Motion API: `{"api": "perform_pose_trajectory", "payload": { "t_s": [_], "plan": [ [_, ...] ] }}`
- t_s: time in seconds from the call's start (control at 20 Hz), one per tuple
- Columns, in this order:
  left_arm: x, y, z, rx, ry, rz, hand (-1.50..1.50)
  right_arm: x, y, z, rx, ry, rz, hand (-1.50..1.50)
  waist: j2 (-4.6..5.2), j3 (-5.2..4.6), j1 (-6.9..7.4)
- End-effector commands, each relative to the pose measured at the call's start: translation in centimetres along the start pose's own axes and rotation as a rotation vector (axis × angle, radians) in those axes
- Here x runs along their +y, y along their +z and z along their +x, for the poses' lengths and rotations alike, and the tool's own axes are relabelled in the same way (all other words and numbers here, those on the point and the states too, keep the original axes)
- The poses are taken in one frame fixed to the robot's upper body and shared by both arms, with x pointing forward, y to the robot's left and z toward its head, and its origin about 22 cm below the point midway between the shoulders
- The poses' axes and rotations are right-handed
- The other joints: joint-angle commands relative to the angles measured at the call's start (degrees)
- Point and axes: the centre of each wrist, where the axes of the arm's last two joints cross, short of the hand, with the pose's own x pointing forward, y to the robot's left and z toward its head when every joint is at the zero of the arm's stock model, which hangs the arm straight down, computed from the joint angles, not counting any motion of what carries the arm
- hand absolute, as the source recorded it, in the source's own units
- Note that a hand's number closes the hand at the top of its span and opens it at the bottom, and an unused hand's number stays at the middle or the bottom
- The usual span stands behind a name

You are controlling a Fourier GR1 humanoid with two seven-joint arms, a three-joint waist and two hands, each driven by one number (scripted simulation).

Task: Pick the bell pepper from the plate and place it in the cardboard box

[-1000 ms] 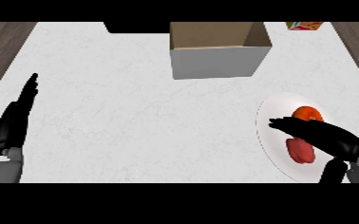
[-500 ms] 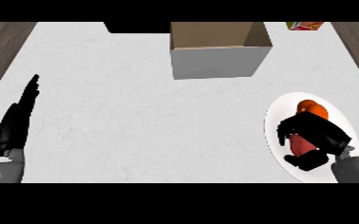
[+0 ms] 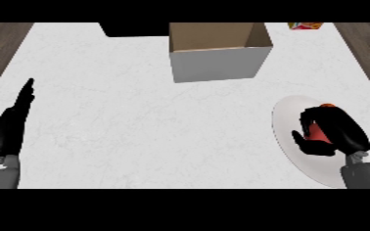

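1. At the left edge of the worktop point(image 3: 145, 127), the left robot hand point(image 3: 14, 125) rests with its fingers straight and pointing toward the far side; it has hold of nothing.
2. A dark block point(image 3: 133, 28) sits at the far edge, left of centre, cut off by the top of the view.
3. The cardboard box point(image 3: 219, 51) stands on the far part of the white worktop, a little right of centre, its top open, its pale front wall facing the near side and nothing visible inside.
4. A small colourful object point(image 3: 305, 26) lies at the far right corner, too small to identify.
5. On the near right, the white plate point(image 3: 289, 137) lies well apart from the box.
6. The right robot hand point(image 3: 332, 137) is over the plate, fingers and thumb curled round the bell pepper point(image 3: 316, 132). Red shows between the fingers, with a bit of orange at the far side of the hand. Whether the pepper touches the plate cannot be told.
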Motion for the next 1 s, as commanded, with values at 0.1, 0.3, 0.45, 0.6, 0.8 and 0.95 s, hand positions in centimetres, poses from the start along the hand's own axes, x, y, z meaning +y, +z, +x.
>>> {"api": "perform_pose_trajectory", "payload": {
  "t_s": [0.1, 0.3, 0.45, 0.6, 0.8, 0.95],
  "plan": [
    [0.2, 0.4, -0.6, 0.020, -0.003, 0.020, 0.00, -0.6, 1.1, -0.2, 0.569, -0.016, -0.259, 1.50, -0.64, -0.27, -2.21],
    [0.2, 1.0, -1.5, 0.015, -0.007, 0.004, 0.00, -3.0, 0.8, 6.3, 0.627, -0.027, -0.480, 1.50, -0.60, -0.26, -0.87],
    [-0.1, 0.8, 0.2, 0.003, 0.005, -0.011, 0.00, -5.9, 1.6, 11.4, 0.558, 0.050, -0.626, 1.50, -0.30, -0.01, 0.59],
    [1.1, 0.4, 0.2, -0.005, 0.007, -0.015, 0.00, -7.8, 2.7, 16.0, 0.504, 0.064, -0.675, 1.50, 0.10, 0.07, 1.45],
    [-0.2, 0.4, 1.5, -0.017, 0.000, -0.041, 0.00, -10.0, 1.0, 21.6, 0.458, 0.035, -0.654, 1.50, 0.39, 0.15, 2.22],
    [0.1, 0.2, 0.9, -0.024, 0.013, -0.003, 0.00, -12.2, -1.0, 22.8, 0.414, -0.055, -0.648, 1.50, 0.54, 0.16, 2.25]
  ]
}}
